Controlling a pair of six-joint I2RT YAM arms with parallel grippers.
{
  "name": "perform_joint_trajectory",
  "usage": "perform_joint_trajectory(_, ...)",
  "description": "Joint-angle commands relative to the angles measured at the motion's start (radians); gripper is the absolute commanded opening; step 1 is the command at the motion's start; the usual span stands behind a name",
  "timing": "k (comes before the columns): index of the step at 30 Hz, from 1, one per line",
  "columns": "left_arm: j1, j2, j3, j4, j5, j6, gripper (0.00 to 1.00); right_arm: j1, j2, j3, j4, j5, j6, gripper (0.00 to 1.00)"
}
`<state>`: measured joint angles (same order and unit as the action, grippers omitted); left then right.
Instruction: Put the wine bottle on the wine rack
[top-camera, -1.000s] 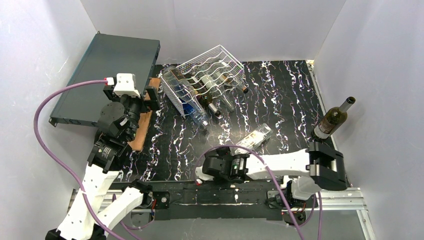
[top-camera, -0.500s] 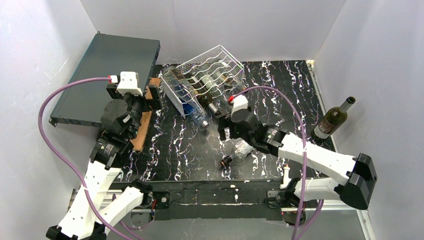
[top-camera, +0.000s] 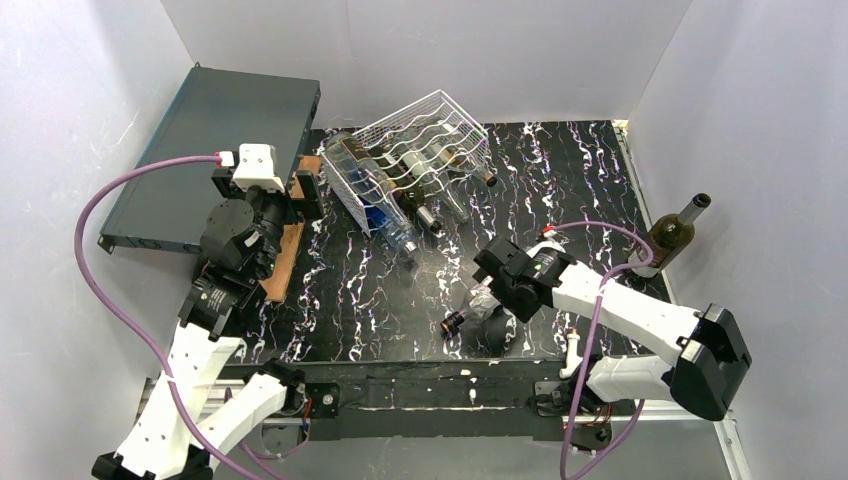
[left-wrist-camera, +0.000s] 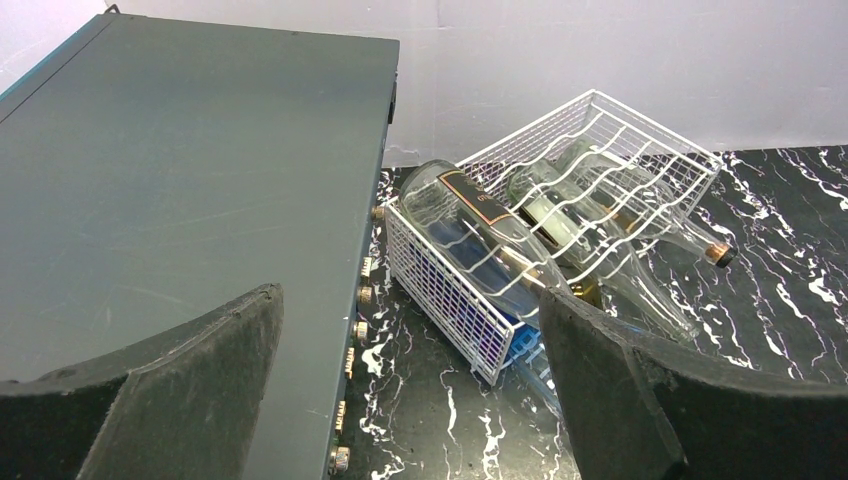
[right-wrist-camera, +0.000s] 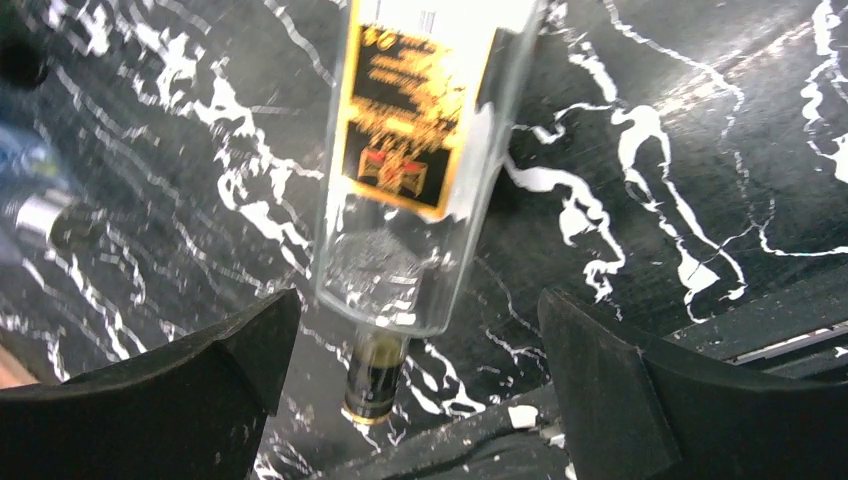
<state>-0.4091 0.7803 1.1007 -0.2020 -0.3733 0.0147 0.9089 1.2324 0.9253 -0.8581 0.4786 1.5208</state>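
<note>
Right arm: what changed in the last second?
The right arm swung from the near edge toward the wine rack, then drew back; its right pincer now hovers open astride the lying clear wine bottle, not gripping. Left arm, rack and upright dark bottle stayed put.

Marbled table (top-camera: 570, 180): wine rack (top-camera: 420, 150) tilted rear-ctr; clear btl (right-wrist-camera: 400, 200) flat front; dark btl (top-camera: 665, 240) R edge; grey box (top-camera: 210, 140) L.

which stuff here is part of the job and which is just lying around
In the job: clear bottle lying on table; white wire wine rack; open right gripper over that bottle.
Just lying about: dark grey box; green bottle at right wall; wooden board; bottles already racked.
</note>
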Motion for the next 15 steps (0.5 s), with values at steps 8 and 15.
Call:
perform_joint_trajectory(8, -0.004, -0.024, 0.005, 0.012, 0.004, -0.007, 0.99, -0.197, 0.173, 0.060, 0.075, 0.009, -0.043, 0.98)
perform_joint_trajectory(15, -0.004, -0.033, 0.008, 0.009, 0.004, -0.007, 0.99, -0.197, 0.260, 0.111, 0.071, -0.040, -0.070, 0.98)
